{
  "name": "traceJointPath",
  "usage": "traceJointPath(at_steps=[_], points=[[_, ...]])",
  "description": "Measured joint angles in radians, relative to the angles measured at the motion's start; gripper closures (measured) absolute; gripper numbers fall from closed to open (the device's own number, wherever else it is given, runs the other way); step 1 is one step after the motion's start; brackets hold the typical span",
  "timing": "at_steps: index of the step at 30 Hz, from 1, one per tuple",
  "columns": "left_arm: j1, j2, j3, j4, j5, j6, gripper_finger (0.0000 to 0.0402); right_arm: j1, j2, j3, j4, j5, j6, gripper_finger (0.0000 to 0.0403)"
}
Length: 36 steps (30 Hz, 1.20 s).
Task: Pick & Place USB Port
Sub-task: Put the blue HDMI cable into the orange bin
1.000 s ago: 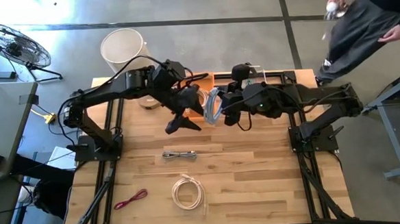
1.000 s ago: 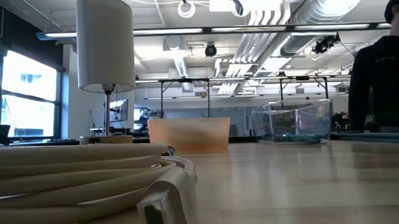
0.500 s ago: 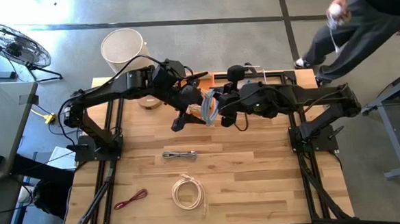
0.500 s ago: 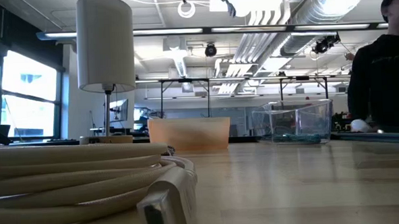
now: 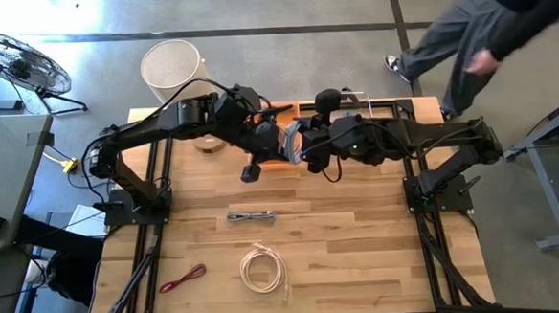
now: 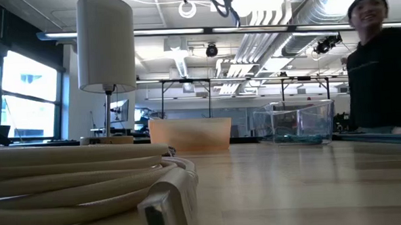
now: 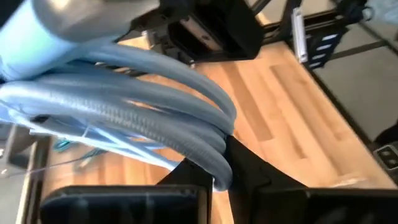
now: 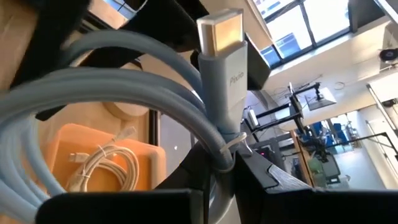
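A wooden table [image 5: 360, 229] carries a dark grey bundled cable [image 5: 251, 216] near its middle, a coiled white cable [image 5: 262, 269] nearer the front edge, and a small red cable [image 5: 182, 278] towards the front left corner. An orange bin [image 5: 301, 107] sits at the far edge. A white lamp stands at the table's far left edge, and off the table stands a floor fan [image 5: 11, 57]. A person [image 5: 483, 21] walks past the far right corner. A clear plastic bin [image 6: 294, 122] shows in the low view.

plug text: a short pale word on the cable plug [image 8: 222, 74], just under its metal tip; it looks like "Pixio" but the letters are too small to be sure
elsewhere: nothing readable in the high, low or left wrist views
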State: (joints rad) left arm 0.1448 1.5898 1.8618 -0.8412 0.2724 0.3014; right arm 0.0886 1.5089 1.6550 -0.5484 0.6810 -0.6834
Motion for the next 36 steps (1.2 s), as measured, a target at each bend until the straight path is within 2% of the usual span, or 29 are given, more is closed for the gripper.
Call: traceJointPath(at_steps=[2,7,11,15,22,26,31,36], points=[[-0.001,0.0,0.0,-0.002,-0.039,0.001,0.0379,-0.009,0.0,0.0,0.0,-0.014,0.001,0.0363],[0.0,0.002,0.0,-0.008,-0.078,0.03,0.0392,-0.024,0.0,0.001,0.03,-0.037,0.039,0.0284],[-0.001,0.002,0.0,-0.025,-0.137,0.038,0.0393,-0.024,0.001,0.0,0.045,-0.02,0.053,0.0232],[0.0,0.001,0.002,-0.07,-0.227,0.038,0.0393,-0.01,-0.011,-0.002,0.028,0.019,0.034,0.02],[0.0,0.0,0.002,-0.189,-0.371,0.061,0.0393,0.04,-0.075,-0.002,-0.009,0.138,0.04,0.0187],[0.004,0.0,0.002,-0.282,-0.466,0.122,0.0393,0.054,-0.132,-0.002,-0.078,0.18,0.114,0.0187],[0.043,0.019,0.003,-0.319,-0.453,0.172,0.0393,0.048,-0.199,-0.002,-0.199,0.15,0.273,0.0186],[0.096,0.075,0.003,-0.309,-0.382,0.232,0.0393,0.022,-0.248,-0.002,-0.334,0.016,0.434,0.0188]])
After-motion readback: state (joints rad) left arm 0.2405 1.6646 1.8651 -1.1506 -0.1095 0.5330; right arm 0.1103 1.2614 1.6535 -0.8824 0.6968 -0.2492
